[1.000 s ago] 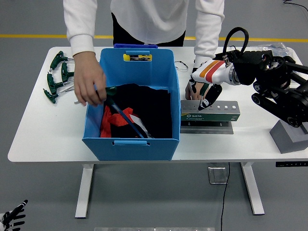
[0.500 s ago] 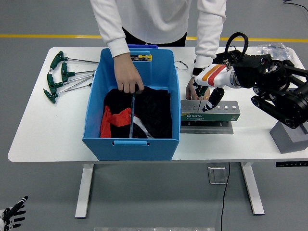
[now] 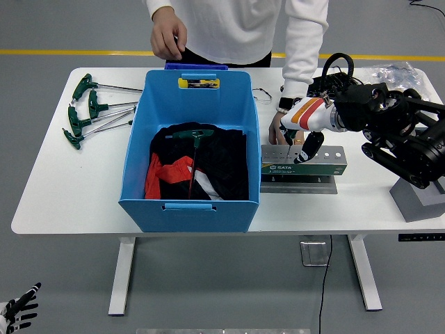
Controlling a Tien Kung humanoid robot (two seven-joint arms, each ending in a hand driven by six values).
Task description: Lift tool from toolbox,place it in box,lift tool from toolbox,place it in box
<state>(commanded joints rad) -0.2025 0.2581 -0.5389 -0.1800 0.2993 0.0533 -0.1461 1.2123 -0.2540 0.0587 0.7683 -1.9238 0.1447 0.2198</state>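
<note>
On the white table point(image 3: 69, 195), inside the blue box point(image 3: 135, 139): now got a green T-handle wrench point(image 3: 192, 139) lying on the dark cloth point(image 3: 222, 163), dropped in by the person's hand point(image 3: 169, 35), since pulled back past the far edge. So one tool in, sort of. Over at the grey toolbox point(image 3: 316, 167) just beside the box, saw the right hand point(image 3: 306, 139) lowered onto the top row, crowded by the person's other hand point(image 3: 277, 131) at the same end. Couldn't tell whether grasping anything or released. Left hand point(image 3: 17, 309) hanging low off-table, spread and empty. Spare T-handle wrenches point(image 3: 87, 111) far left, out of the way.
</note>
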